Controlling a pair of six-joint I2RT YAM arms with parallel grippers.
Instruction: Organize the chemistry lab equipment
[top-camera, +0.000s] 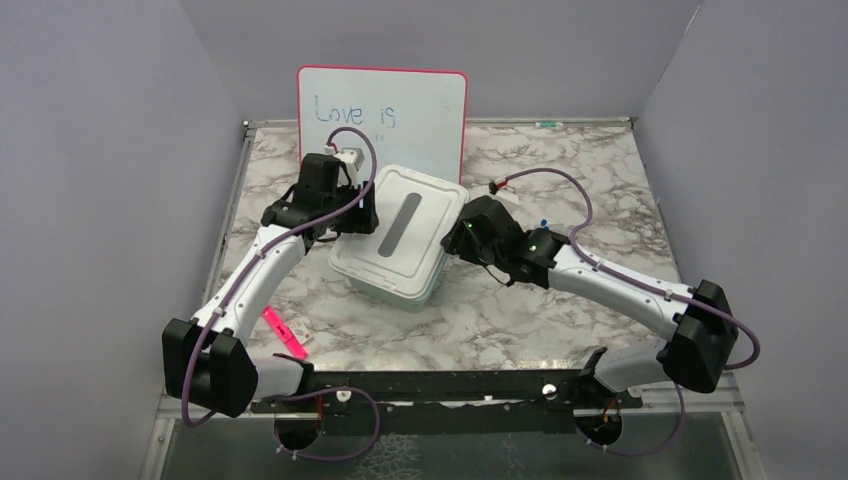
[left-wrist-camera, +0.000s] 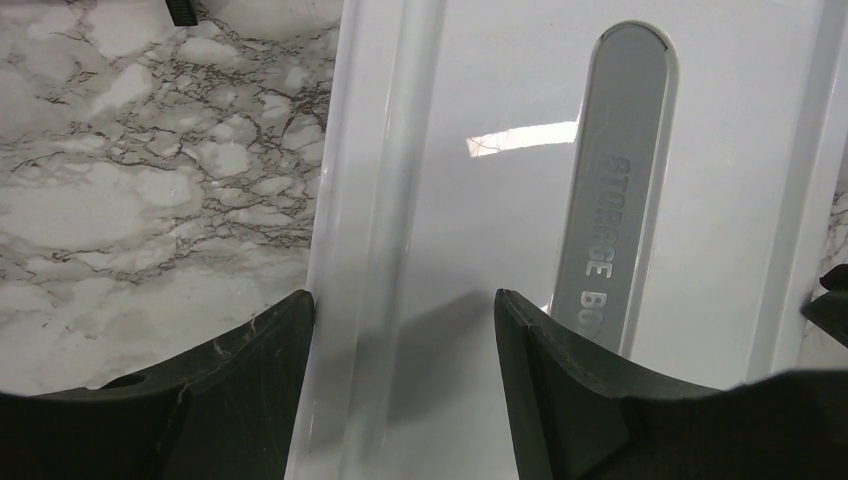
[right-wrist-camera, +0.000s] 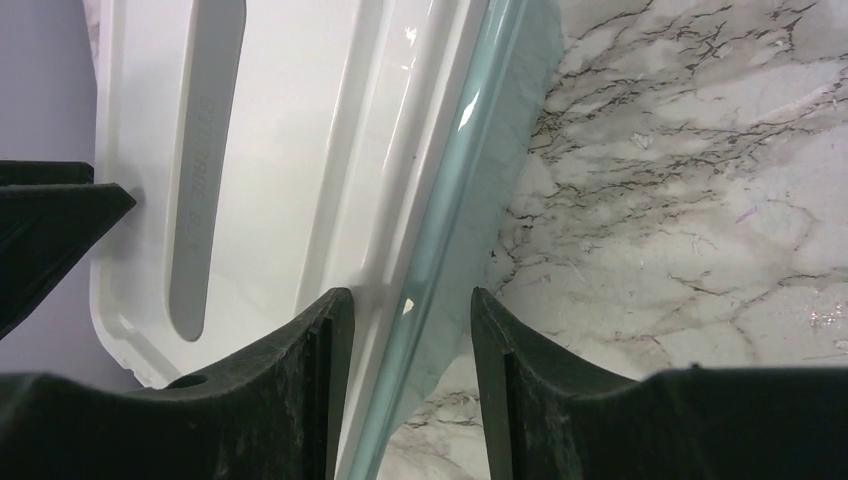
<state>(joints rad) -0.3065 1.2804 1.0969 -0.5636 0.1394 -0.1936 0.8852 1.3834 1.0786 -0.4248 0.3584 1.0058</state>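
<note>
Left jaws: you're partly open, straddling the long edge of the white lid (top-camera: 400, 225). The outer finger (left-wrist-camera: 250, 350) sits right at the lid's outside edge. The inner finger (left-wrist-camera: 560, 370) is over the flat top, just short of the grey handle strip (left-wrist-camera: 620, 170). I see a shadowed gap beside the inner finger, so nothing is clamped.

Right jaws: you're narrower, set over the opposite long edge. The lid rim and the greenish box wall (right-wrist-camera: 440, 250) fill the space between the two fingers (right-wrist-camera: 290, 390). Both fingers are right at the material, and I can't tell whether you're pinching or just alongside.

The two sets of jaws face each other across the lid, and each wrist view catches the other's black tip at the far side.

Task items: the lid is seated on the box, so what's inside is hidden. Only a blue cap (top-camera: 544, 222) shows, just outboard of the right jaws behind the wrist, too small to say more.

Edges and room:
- Bare marble surface (top-camera: 560, 310) lies outboard of both jaws.
- The whiteboard (top-camera: 420, 110) stands upright close beyond the left jaws, so that side is tight.
- The pink marker (top-camera: 283, 332) lies well behind the left jaws, near that arm's base.
- The surface's metal edge is well outboard of the left jaws.
</note>
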